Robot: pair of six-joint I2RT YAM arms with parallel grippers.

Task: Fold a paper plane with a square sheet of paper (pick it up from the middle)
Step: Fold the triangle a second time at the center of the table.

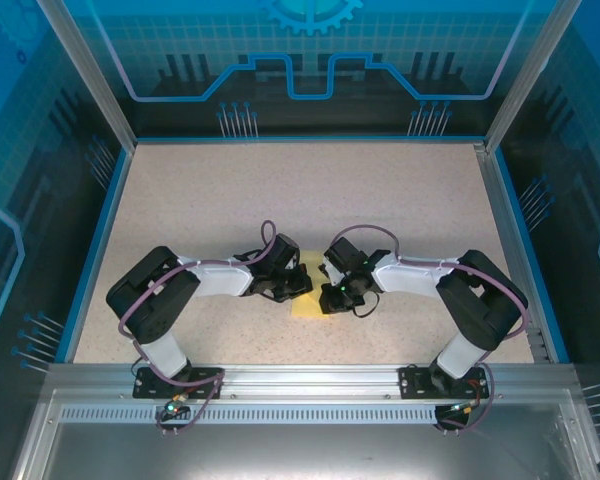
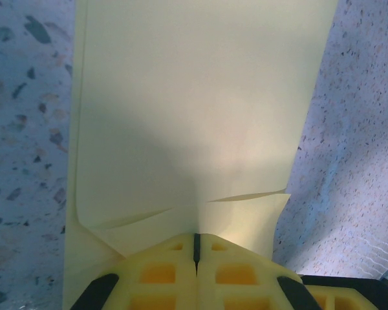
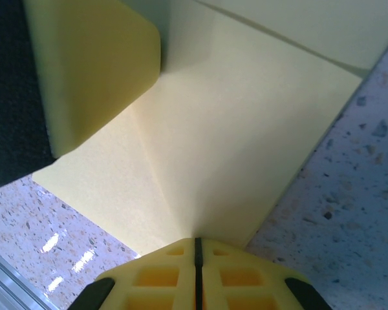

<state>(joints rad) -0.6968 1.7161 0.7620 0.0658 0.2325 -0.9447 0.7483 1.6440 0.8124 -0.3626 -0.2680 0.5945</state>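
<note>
The square sheet of paper [image 1: 308, 305] is pale yellow and lies in the middle of the table, between the two arms. My left gripper [image 1: 300, 284] is shut on its left side. In the left wrist view the sheet [image 2: 194, 110] rises from the shut jaws [image 2: 196, 237] and buckles into small folds at the pinch. My right gripper [image 1: 327, 292] is shut on the sheet's right side. In the right wrist view a crease in the sheet [image 3: 246, 129] runs up from the jaw seam [image 3: 196, 242]. A finger [image 3: 94, 71] of the left gripper presses on the sheet at the upper left.
The speckled tabletop [image 1: 280, 190] stretches free behind the arms. Blue rails [image 1: 100, 240] and glass walls bound it at the sides and back. A metal rail [image 1: 300, 378] carrying the arm bases runs along the near edge.
</note>
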